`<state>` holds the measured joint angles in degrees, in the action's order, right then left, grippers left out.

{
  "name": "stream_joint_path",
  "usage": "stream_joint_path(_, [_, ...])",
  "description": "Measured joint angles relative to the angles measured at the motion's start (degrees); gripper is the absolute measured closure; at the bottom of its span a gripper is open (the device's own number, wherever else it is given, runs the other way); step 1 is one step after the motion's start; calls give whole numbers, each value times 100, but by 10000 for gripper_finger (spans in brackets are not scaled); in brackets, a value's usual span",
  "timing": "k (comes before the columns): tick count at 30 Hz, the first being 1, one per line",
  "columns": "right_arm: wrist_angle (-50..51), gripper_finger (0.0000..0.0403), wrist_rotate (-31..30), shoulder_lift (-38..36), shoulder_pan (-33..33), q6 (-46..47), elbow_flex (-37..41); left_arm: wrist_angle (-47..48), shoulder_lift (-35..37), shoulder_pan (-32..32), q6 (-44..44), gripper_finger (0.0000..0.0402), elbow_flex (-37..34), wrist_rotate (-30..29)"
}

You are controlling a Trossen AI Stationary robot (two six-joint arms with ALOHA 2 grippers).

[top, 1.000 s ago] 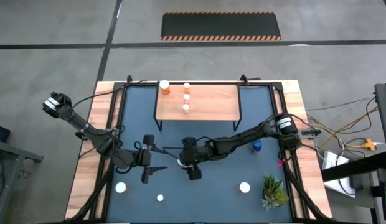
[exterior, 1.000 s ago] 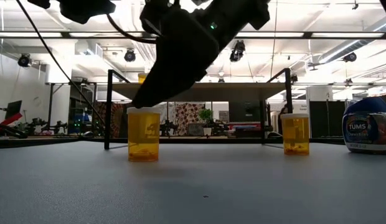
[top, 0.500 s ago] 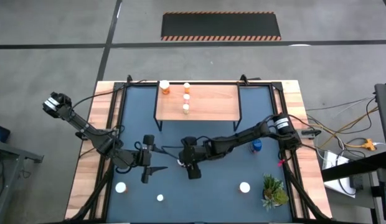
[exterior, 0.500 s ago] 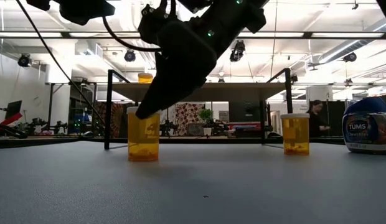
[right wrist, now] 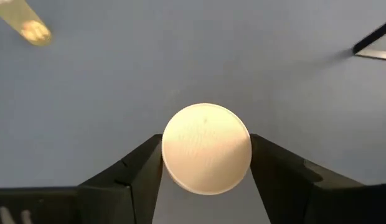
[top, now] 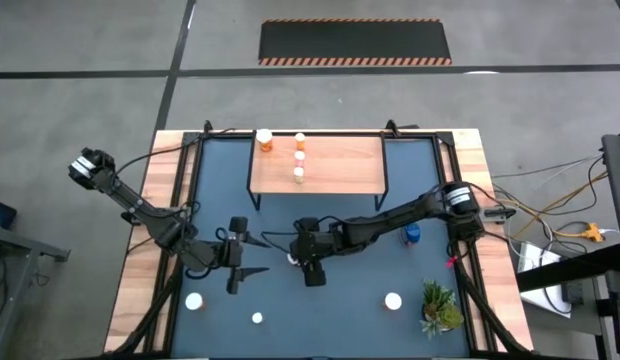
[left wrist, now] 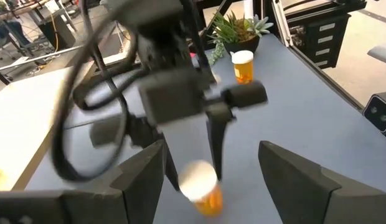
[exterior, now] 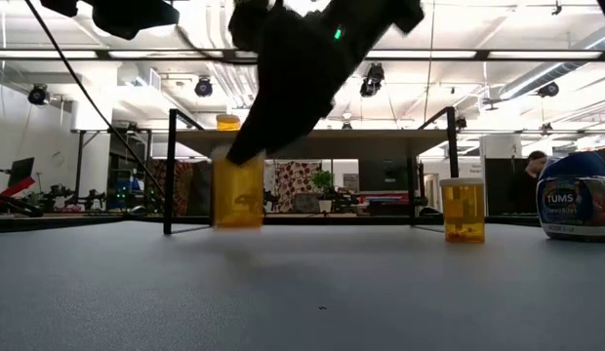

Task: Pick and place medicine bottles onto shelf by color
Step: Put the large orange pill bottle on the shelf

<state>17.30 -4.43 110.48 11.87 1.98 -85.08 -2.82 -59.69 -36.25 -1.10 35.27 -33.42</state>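
Jaws of the right gripper [right wrist: 205,163] were closed on the white cap of an orange medicine bottle [exterior: 238,193], one finger on each side of the cap. In the low view the bottle's base sat clear of the table mat [exterior: 302,292], so the bottle appeared lifted and hung roughly upright. In the high view this grip lay near the middle of the mat, in front of the shelf [top: 340,165].

Jaws of the left gripper [top: 236,268] stood apart and held nothing; it waited just beside the held bottle, on the mat's left half.

On the shelf stood one larger orange bottle [top: 264,139] at the far left corner and three small bottles [top: 299,157] in a row beside it. Other bottles remained on the mat: two white-capped ones near the front left, another orange bottle [exterior: 463,209] at the front right, and a blue bottle [exterior: 575,198] at the right.

Risk assessment: the hold was on the cap only. A fast swing toward the shelf could make the body pendulum or slip. The waiting left gripper stood close enough to be clipped.
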Motion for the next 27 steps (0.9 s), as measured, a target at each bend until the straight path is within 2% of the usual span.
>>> stream_joint_path(9, [1065, 193, -66, -1220, 11, 944, 0, 60, 52, -35, -2, 162, -4, -5])
stream_joint_path(11, [1218, 193, -434, -1517, 10, 1162, 0, 87, 52, -33, -2, 162, -4, -5])
stream_joint_path(16, [1663, 193, -1848, -2172, -71, 1686, 0, 84, 52, -33, 6, 162, -4, -5])
stream_joint_path(19, [1947, 193, -2168, -2478, -367, 1973, 0, 82, 52, -31, 44, 162, -4, -5])
stream_joint_path(27, [2253, 193, -2067, -2688, -1647, 2057, 0, 85, 52, -31, 162, 162, -4, -7])
